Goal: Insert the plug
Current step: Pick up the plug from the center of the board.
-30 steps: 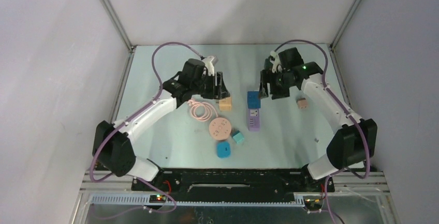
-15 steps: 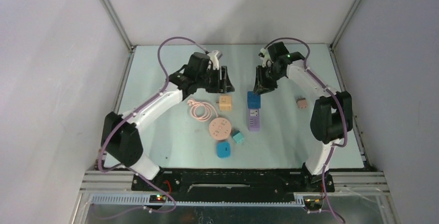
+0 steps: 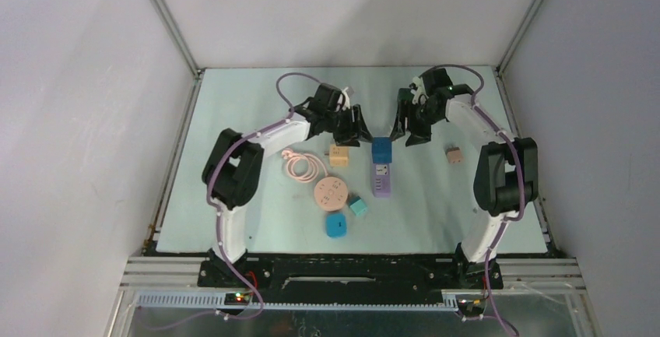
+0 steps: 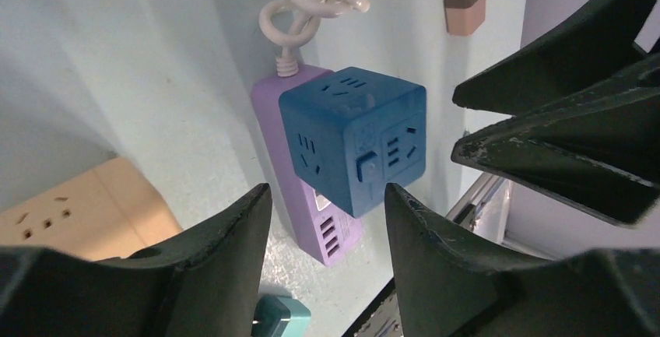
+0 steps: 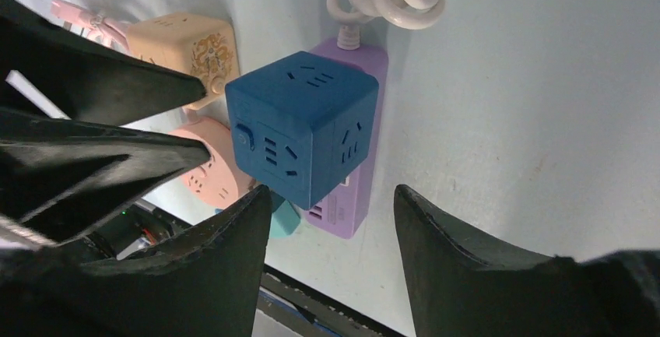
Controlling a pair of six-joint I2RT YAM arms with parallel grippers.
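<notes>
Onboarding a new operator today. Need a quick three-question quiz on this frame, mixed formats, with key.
1. True or false: the left claw is shut on the blue cube socket.
2. The blue cube socket rests on: A) a tan cube, B) the purple power strip, C) a pink disc.
3. Fill in: the right claw is ____.
Key: 1 false; 2 B; 3 open.

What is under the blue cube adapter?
The purple power strip lies under the blue cube adapter, near the end where its white cord leaves. The cube covers that part of the strip, so whether its prongs are seated in a socket cannot be seen.
</notes>
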